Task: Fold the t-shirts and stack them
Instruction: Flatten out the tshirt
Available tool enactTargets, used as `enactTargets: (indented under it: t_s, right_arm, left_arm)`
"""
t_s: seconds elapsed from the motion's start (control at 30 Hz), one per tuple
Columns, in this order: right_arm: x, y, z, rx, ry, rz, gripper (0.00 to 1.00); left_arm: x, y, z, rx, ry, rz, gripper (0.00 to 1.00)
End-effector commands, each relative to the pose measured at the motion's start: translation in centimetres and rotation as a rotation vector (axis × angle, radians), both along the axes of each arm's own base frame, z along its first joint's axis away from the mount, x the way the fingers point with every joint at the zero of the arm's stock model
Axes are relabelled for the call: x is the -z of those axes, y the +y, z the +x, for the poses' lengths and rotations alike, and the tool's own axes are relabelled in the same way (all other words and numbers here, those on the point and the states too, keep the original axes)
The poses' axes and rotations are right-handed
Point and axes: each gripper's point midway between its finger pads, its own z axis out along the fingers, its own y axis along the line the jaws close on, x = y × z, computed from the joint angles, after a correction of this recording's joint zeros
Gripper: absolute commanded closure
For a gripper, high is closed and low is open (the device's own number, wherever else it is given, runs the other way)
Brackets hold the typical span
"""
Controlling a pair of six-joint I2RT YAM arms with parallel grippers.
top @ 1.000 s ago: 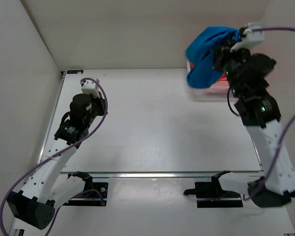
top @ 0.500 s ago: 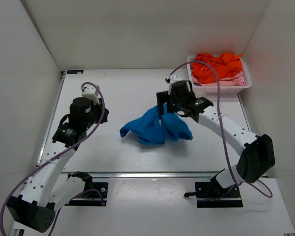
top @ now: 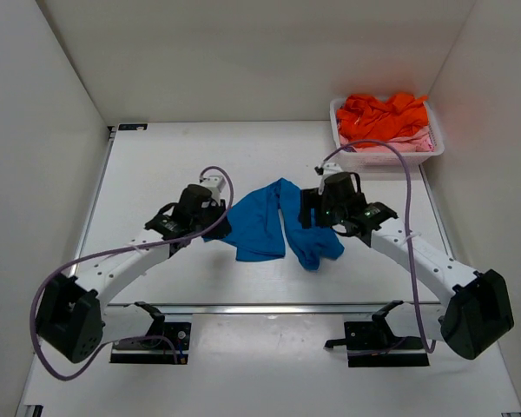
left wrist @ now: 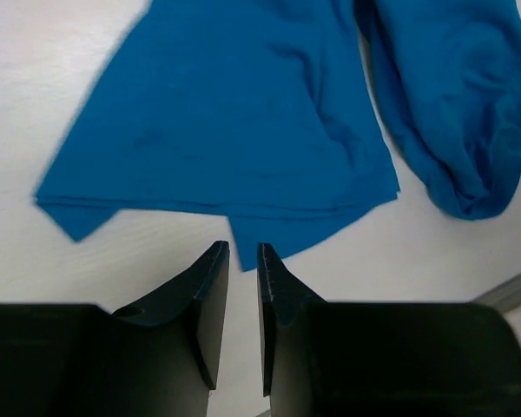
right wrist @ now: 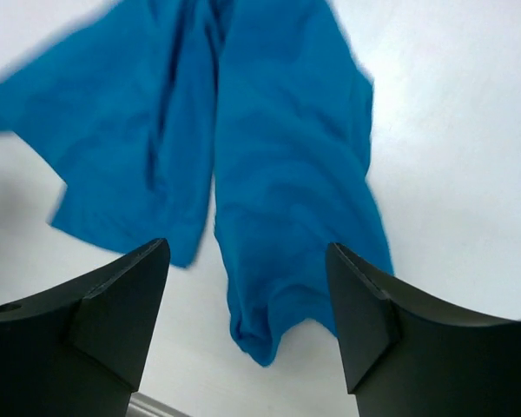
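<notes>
A bright blue t-shirt [top: 262, 224] lies crumpled on the table's middle, one part spread flat and one bunched into a roll [top: 313, 243]. My left gripper [top: 217, 221] is at its left edge, low over the table. In the left wrist view the jaws [left wrist: 243, 254] stand a narrow gap apart, empty, with the shirt's hem corner [left wrist: 269, 234] just ahead of the tips. My right gripper [top: 313, 213] hovers over the shirt's right part, wide open [right wrist: 247, 252] with nothing held above the blue cloth [right wrist: 286, 191]. Orange t-shirts [top: 384, 113] and a pink one [top: 401, 145] fill the basket.
The white lattice basket [top: 387, 158] stands at the table's back right corner. White walls close in the table on the left, back and right. A metal rail [top: 286, 307] runs along the near edge by the arm bases.
The right arm carried the blue t-shirt from above the basket to the table's middle and let it go. The left arm swung in to the shirt's left edge, its jaws parting slightly.
</notes>
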Motion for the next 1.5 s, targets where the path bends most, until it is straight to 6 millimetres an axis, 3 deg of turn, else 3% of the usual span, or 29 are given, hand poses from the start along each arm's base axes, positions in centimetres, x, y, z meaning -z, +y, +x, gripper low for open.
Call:
enactTargets:
  t_s: [0.0, 0.07, 0.1, 0.23, 0.43, 0.53, 0.67, 0.83, 0.87, 0.9, 0.93, 0.97, 1.0, 1.1, 1.17, 1.33, 1.47]
  right_arm:
    - [4.1, -0.5, -1.8, 0.009, 0.079, -0.053, 0.33]
    - [5.4, -0.8, -2.7, 0.032, 0.11, -0.043, 0.37]
    - [6.6, -1.4, -3.4, 0.046, 0.137, -0.05, 0.38]
    - [8.1, -1.8, -4.7, 0.089, 0.183, -0.024, 0.4]
    - [10.7, -3.1, -6.2, 0.151, 0.248, 0.023, 0.4]
    - [11.2, -2.6, -6.7, 0.139, 0.279, 0.068, 0.44]
    - [11.6, -2.0, -7.2, 0.113, 0.294, 0.075, 0.61]
    - [11.7, -1.5, -7.5, 0.101, 0.315, 0.094, 0.99]
    - [11.9, -1.7, -7.6, 0.105, 0.322, 0.093, 1.0]
    - [11.8, -1.5, -7.5, 0.099, 0.319, 0.104, 1.0]
    - [11.3, -1.3, -7.3, 0.097, 0.31, 0.115, 1.0]
    - [11.7, -1.4, -7.6, 0.095, 0.323, 0.106, 1.0]
    - [11.3, -1.7, -7.3, 0.1, 0.31, 0.109, 1.0]
    - [9.8, -1.7, -6.6, 0.091, 0.274, 0.115, 1.0]
    - [8.2, -2.0, -6.2, 0.096, 0.25, 0.133, 1.0]
    - [6.0, -3.6, -5.5, 0.136, 0.217, 0.136, 1.0]
    - [6.5, -3.6, -6.5, 0.111, 0.246, 0.119, 0.99]
  left_arm:
    - [0.0, -4.3, -0.4, 0.071, -0.004, -0.107, 0.69]
    - [1.2, -6.3, -0.7, 0.097, 0.039, -0.124, 0.7]
    - [0.8, -7.7, -0.9, 0.123, 0.028, -0.134, 0.72]
    - [2.5, -11.1, -1.4, 0.163, 0.068, -0.119, 0.7]
    - [5.3, -13.0, -1.3, 0.149, 0.112, -0.103, 0.64]
    - [6.7, -13.9, -1.4, 0.162, 0.143, -0.071, 0.63]
    - [8.9, -14.5, -1.5, 0.15, 0.176, -0.057, 0.61]
    - [10.1, -15.4, -1.9, 0.182, 0.214, -0.042, 0.58]
    - [10.2, -15.4, -2.1, 0.183, 0.22, -0.037, 0.58]
    - [10.1, -15.6, -1.9, 0.183, 0.216, -0.038, 0.61]
    - [10.5, -15.6, -2.0, 0.184, 0.226, -0.027, 0.79]
    - [10.3, -15.6, -1.9, 0.188, 0.228, -0.033, 0.9]
    - [10.5, -15.3, -1.8, 0.178, 0.229, -0.027, 1.0]
    - [10.3, -13.9, -1.5, 0.15, 0.223, -0.013, 1.0]
    - [8.6, -12.9, -0.8, 0.127, 0.176, -0.013, 1.0]
    - [7.0, -6.8, 0.2, 0.037, 0.141, 0.092, 1.0]
    - [6.9, -1.2, -0.1, -0.032, 0.116, 0.196, 1.0]
